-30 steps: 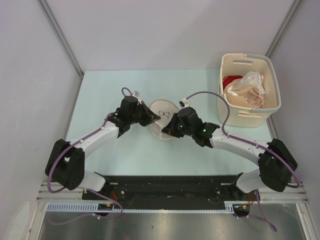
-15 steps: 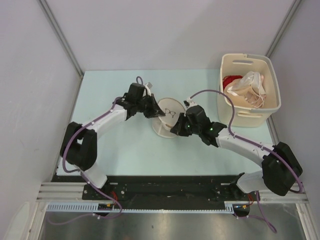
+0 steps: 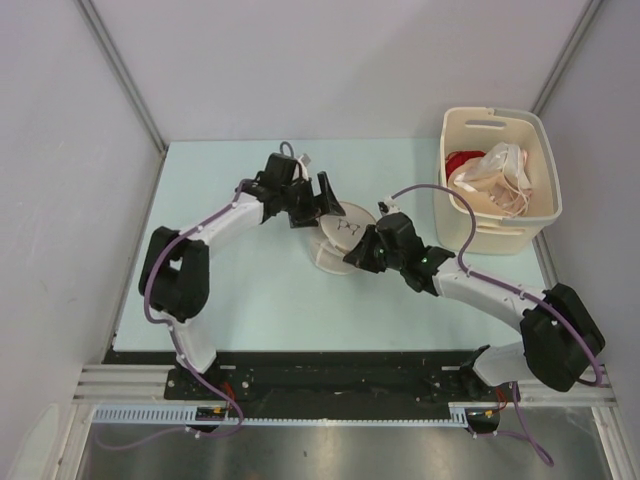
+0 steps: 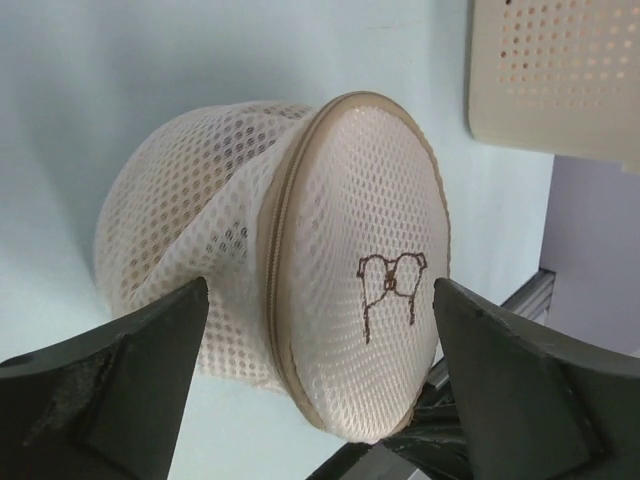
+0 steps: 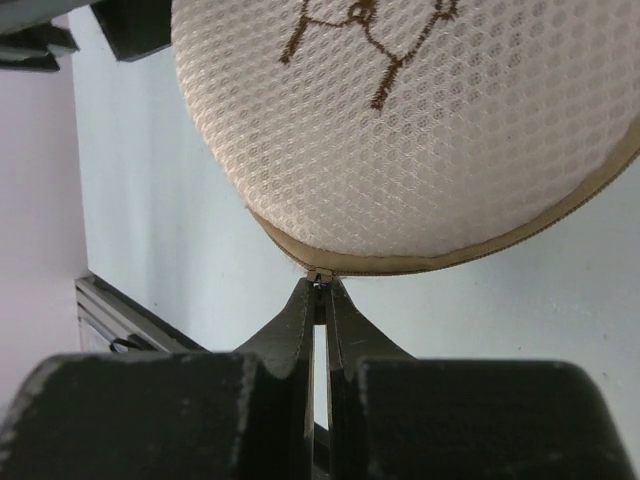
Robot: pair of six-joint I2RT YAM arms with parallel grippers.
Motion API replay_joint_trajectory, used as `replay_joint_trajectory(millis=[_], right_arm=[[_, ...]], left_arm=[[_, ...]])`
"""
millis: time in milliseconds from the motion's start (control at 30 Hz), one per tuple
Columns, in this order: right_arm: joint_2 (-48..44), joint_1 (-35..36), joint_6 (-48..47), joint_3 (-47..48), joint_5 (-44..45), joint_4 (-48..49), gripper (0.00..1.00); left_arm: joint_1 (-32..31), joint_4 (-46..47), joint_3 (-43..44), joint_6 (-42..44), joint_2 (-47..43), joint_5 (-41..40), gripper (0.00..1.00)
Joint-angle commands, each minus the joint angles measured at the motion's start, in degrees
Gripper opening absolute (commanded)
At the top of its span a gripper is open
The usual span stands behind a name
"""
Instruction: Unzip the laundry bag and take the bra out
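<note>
The laundry bag [image 3: 338,243] is a round cream mesh pouch with a small eyeglasses print, standing tilted on the pale table. In the left wrist view the laundry bag [image 4: 340,250] shows its zipped face at a slant. My left gripper [image 3: 318,202] is open at the bag's far left side. Its fingers [image 4: 120,375] stand wide, one on each side of the pouch, without touching it. My right gripper [image 5: 320,288] is shut on the zip pull [image 5: 320,274] at the rim's lower edge. The right gripper [image 3: 362,250] sits at the bag's right side. The bra is hidden.
A cream plastic basket [image 3: 497,232] stands at the back right. It holds a pale pink-white strappy garment [image 3: 497,172] and a red cloth [image 3: 459,162]. Its perforated wall [image 4: 560,70] shows in the left wrist view. Grey walls close the table on three sides.
My left gripper was shut and has opened wide; its arm reached farther back and right along the bag. The right gripper stays shut on the zip pull, and the bag's lid has tilted.
</note>
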Motion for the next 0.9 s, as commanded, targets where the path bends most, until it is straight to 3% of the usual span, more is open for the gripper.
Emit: replay_joint_trajectory(millis=[0,133,333,733,833,867], right_arm=[[1.3,-0.2,4.0,0.1,0.5,3.1,0.0],[1.5,-0.3,4.2,0.1,0.3,3.1,0.0],[2.1,-0.1,4.2,0.0,-0.2,3.1,0.0],[1.6,0.0,4.1,0.0,-0.2,3.1,0.0],[1.9,0.0,4.0,0.1,-0.6,4.8,0.0],[1.9,0.0,4.0,0.0,-0.7,4.7,0.0]], left_arm=[[1.1,-6.9,0.1,1.6,-8.7,-6.6,1.0],[1.1,-6.4,-7.8,-4.7,-16.0,-8.6,0.97],[0.1,0.6,-16.3,-15.0,-20.4,-1.6,0.93],[-5.0,4.7,-14.6,-21.1,-14.3,-2.8,0.8],[-5.6,6.2,-13.8,-21.1,-12.9,-2.4,0.64],[-5.7,5.9,-13.3,-20.8,-12.5,-2.4,0.51]])
